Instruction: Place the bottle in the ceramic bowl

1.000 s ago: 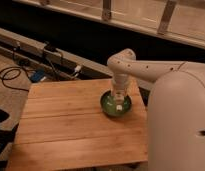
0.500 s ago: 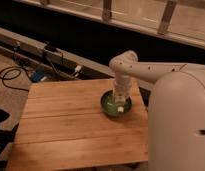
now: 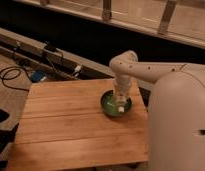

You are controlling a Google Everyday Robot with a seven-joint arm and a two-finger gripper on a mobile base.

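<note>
The ceramic bowl (image 3: 108, 106), green and glossy, sits on the right part of the wooden table (image 3: 61, 125). My gripper (image 3: 119, 100) hangs straight down from the white arm (image 3: 124, 65), with its tip above the bowl's right half. A pale whitish shape below the tip, low in the bowl, looks like the bottle (image 3: 118, 104). I cannot separate it clearly from the gripper, nor tell whether it is held or resting in the bowl.
The robot's large white body (image 3: 178, 125) covers the table's right edge. Behind the table run a dark rail and a ledge with cables (image 3: 51, 55). More cables (image 3: 11, 75) lie on the floor at the left.
The arm has barely shifted. The gripper stays above the bowl throughout.
</note>
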